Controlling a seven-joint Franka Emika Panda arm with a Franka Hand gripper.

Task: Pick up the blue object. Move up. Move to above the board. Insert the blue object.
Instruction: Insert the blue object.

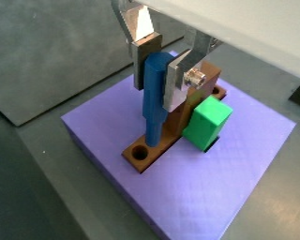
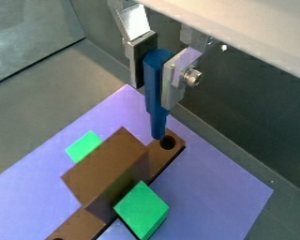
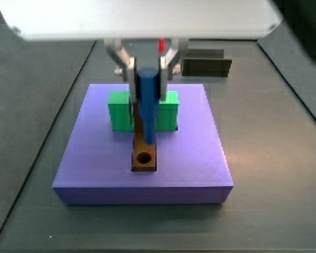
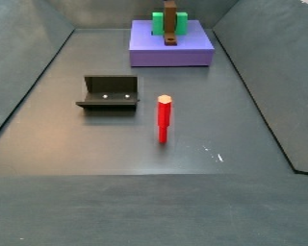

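The purple slab (image 3: 145,148) sits at the 12 o'clock end of the grey floor (image 4: 131,144) in a side view, with the board (image 3: 146,148) lying along its top surface and the green block (image 3: 119,112) straddling the board's far section. In a side view the board's round hole (image 3: 145,157) is at its 6 o'clock end. The gripper (image 3: 147,74) is positioned above the slab; its upper body is cut off by the frame edge in both wrist views and masked by a pale housing in a side view. In the distant side view the gripper and the blue object are out of frame above the slab (image 4: 171,43). The jaws are closed to a narrow gap on the blue object (image 1: 156,94), which stands upright between the silver fingers (image 1: 180,75); its upper end shows between the finger plates. In a wrist view the lower tip of the blue object (image 2: 157,98) is just beside the hole (image 2: 167,143); whether it has entered cannot be told. The fixture (image 4: 109,93) stands at 9 o'clock from floor centre, and the red rod (image 4: 164,119) stands upright just beside it at 3 o'clock, well apart from the slab.
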